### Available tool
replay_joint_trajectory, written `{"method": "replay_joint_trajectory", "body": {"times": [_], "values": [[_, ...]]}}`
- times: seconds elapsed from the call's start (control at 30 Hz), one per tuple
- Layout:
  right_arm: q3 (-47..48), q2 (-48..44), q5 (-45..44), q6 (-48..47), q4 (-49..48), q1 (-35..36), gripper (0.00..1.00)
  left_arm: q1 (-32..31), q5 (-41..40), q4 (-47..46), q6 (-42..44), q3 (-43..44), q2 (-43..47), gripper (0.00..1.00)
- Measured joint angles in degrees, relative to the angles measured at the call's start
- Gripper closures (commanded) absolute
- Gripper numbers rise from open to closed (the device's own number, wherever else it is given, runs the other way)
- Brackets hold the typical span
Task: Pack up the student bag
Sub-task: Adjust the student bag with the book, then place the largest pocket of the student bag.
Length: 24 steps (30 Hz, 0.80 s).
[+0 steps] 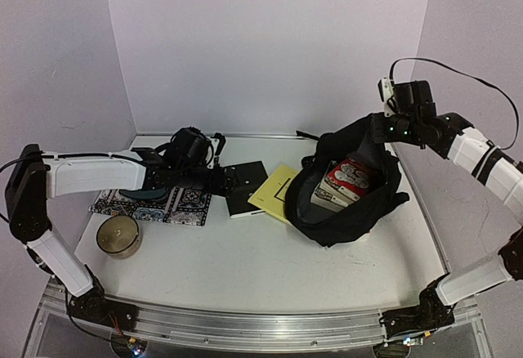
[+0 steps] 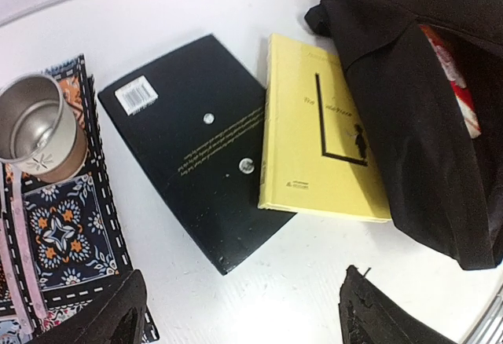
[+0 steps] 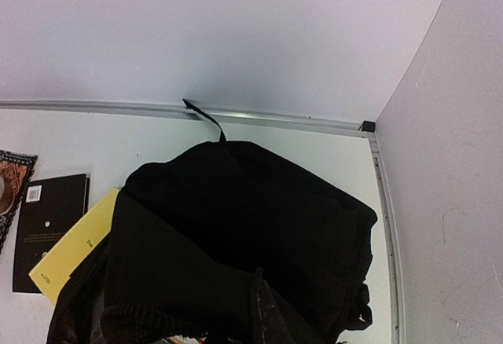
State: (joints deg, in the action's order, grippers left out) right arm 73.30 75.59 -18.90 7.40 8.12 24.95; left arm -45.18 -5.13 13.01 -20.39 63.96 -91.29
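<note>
The student bag [image 1: 351, 199] is a large black fabric backpack at the right of the table, its mouth open, with a red-and-white book [image 1: 347, 180] inside. My right gripper [image 1: 377, 129] is shut on the bag's upper rim and holds it up. In the right wrist view the bag [image 3: 236, 226] fills the lower middle of the frame. A yellow book [image 2: 318, 136] lies against the bag [image 2: 424, 100], overlapping a flat black notebook [image 2: 189, 144]. My left gripper [image 2: 244, 320] is open and empty, just above the table by the notebook's near corner [image 1: 229, 180].
A patterned mat [image 2: 55, 234] lies at the left with a metal cup [image 2: 35, 128] on it. A round tan container [image 1: 118, 235] stands in front of the mat [image 1: 176, 207]. The enclosure walls stand close behind and to the right of the bag.
</note>
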Motion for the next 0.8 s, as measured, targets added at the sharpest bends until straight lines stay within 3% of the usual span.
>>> {"method": "replay_joint_trajectory", "body": {"times": [0.2, 0.4, 0.6, 0.8], "values": [[-9.08, -0.83, 2.31, 4.38, -1.96, 0.0, 0.96, 1.19, 1.83, 0.13, -1.26, 2.7, -6.45, 0.16], [-11.89, -0.76, 7.81, 7.32, -2.19, -0.07, 0.73, 2.63, 8.0, -0.1, -4.17, 8.64, -13.16, 0.19], [-11.89, -1.0, 15.25, 7.55, -2.63, -0.07, 0.42, 3.78, 15.3, -1.44, -8.76, 13.69, -19.4, 0.24], [-13.0, -4.0, 21.29, 7.93, -3.4, -0.04, 0.17, 5.43, 21.6, -3.51, -14.4, 14.23, -23.57, 0.26]]}}
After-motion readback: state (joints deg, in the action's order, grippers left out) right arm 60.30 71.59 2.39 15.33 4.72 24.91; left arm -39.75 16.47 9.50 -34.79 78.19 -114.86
